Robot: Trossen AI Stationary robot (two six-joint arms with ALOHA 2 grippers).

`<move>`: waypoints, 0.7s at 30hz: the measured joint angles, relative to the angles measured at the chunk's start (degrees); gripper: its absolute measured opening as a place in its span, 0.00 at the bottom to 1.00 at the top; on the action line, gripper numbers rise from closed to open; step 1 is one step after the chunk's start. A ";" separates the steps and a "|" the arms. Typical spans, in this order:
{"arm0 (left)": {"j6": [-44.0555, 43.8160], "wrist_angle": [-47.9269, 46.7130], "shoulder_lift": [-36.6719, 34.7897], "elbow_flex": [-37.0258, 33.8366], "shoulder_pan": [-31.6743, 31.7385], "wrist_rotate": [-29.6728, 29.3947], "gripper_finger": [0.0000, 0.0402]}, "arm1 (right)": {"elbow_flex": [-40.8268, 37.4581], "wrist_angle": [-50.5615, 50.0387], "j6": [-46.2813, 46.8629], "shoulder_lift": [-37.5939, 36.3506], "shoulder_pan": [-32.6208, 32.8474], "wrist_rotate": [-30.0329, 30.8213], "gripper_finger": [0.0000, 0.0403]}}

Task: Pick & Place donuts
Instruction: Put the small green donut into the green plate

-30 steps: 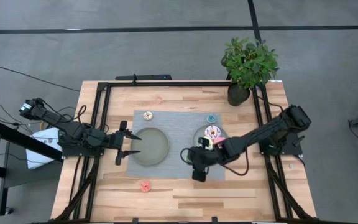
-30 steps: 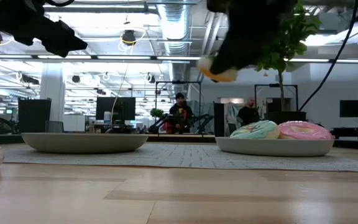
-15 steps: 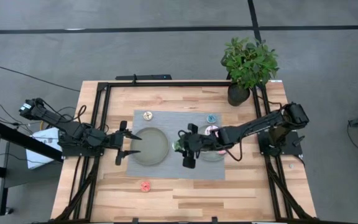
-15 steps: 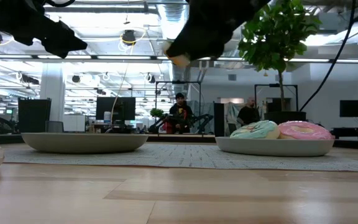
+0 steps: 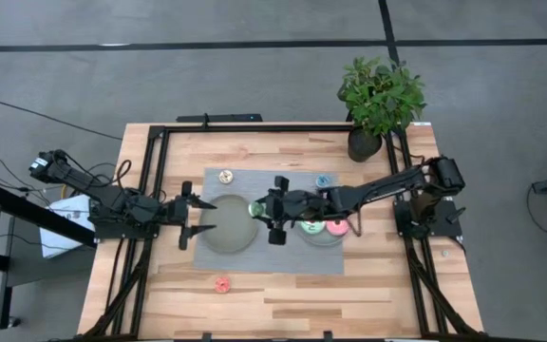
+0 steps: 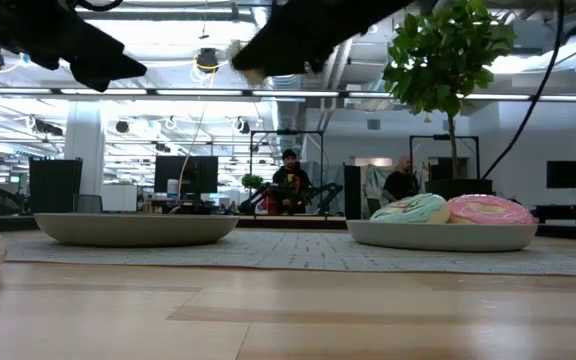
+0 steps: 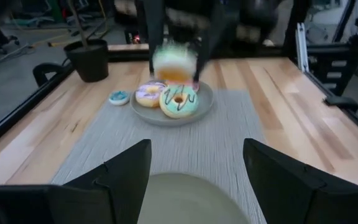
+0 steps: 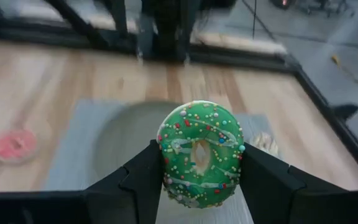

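My right gripper (image 5: 272,210) is shut on a small green sprinkled donut (image 8: 201,154), high above the mat between the two grey plates, at the right rim of the empty left plate (image 5: 226,226). The right plate (image 6: 443,236) holds a mint-green donut (image 6: 411,209), a pink donut (image 6: 491,209) and a white-lilac sprinkled one (image 7: 149,94). My left gripper (image 7: 194,180) stands open at the left plate's left rim, holding nothing. A tan donut (image 5: 225,176) and a blue donut (image 5: 323,180) lie on the mat's far part. A red donut (image 5: 222,283) lies on the wood near the front. My right gripper pinches the green donut by two opposite sides of its outer rim (image 8: 166,163) between its two fingers (image 8: 143,177). The fingers reach in from the table's right, slanting a little downward. The donut stands on edge, its hole toward the wrist camera, lifted clear of the table.
A potted plant (image 5: 378,100) stands at the far right corner. A black frame (image 5: 155,180) runs round the table's edges. The grey mat (image 5: 273,261) lies under both plates. People stand in the room beyond the table (image 6: 290,180).
My right gripper has carried the green donut from the near left side of the right plate toward the table's left, rising a little and rolling its wrist, up to the left plate's right rim. The donut has stayed clear of the table.
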 joint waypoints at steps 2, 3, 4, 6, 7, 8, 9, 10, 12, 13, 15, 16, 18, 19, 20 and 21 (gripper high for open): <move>-0.32 1.35 0.04 0.00 0.01 -0.22 0.62 | 2.76 -2.66 -1.05 2.13 0.04 1.83 0.45; -0.38 2.06 0.22 0.00 0.01 -0.21 0.62 | 5.24 -2.61 -2.93 3.73 0.06 2.02 0.45; -0.39 2.54 0.44 0.00 0.00 -0.16 0.62 | 7.41 -3.37 -4.80 5.12 0.06 2.22 0.45; -0.43 3.68 1.20 -0.02 0.01 -0.06 0.62 | 11.66 -6.75 -6.79 8.29 0.06 3.09 0.45; -0.47 3.80 1.58 -0.02 0.01 -0.10 0.62 | 13.99 -8.48 -7.41 10.41 0.06 4.14 0.45; -0.54 3.85 2.18 -0.02 -0.01 -0.14 0.62 | 16.29 -9.66 -8.17 12.42 0.06 5.16 0.45; -0.59 3.98 2.88 -0.02 0.00 -0.16 0.62 | 18.30 -11.83 -8.93 13.91 0.06 6.31 0.45; -0.63 3.91 3.47 -0.02 0.01 -0.18 0.62 | 20.43 -13.46 -9.76 15.27 0.06 7.48 0.45; -1.04 4.02 4.60 -0.02 -0.01 -0.93 0.62 | 24.50 -13.82 -11.18 17.78 0.10 8.59 0.44; -1.39 4.06 5.31 -0.02 -0.01 -1.43 0.62 | 26.16 -14.66 -11.76 18.77 0.15 9.08 0.44; -1.47 3.83 6.33 -0.02 -0.01 -2.41 0.62 | 28.83 -16.05 -12.80 20.97 0.32 9.86 0.44; -1.50 4.02 6.84 -0.02 -0.01 -3.00 0.62 | 30.09 -16.17 -13.52 22.19 0.36 9.84 0.44; -1.50 3.71 7.64 -0.02 0.01 -3.89 0.62 | 31.35 -17.94 -14.56 23.02 0.57 10.37 0.44; -1.50 3.74 7.95 -0.02 0.01 -4.24 0.62 | 31.67 -17.81 -14.93 23.02 0.64 10.94 0.45; -1.58 3.85 8.17 -0.02 0.01 -4.74 0.62 | 31.87 -17.38 -14.98 22.81 0.65 11.16 0.45; -1.78 3.87 8.27 -0.02 0.01 -5.35 0.62 | 31.98 -17.38 -14.91 22.59 0.65 11.25 0.45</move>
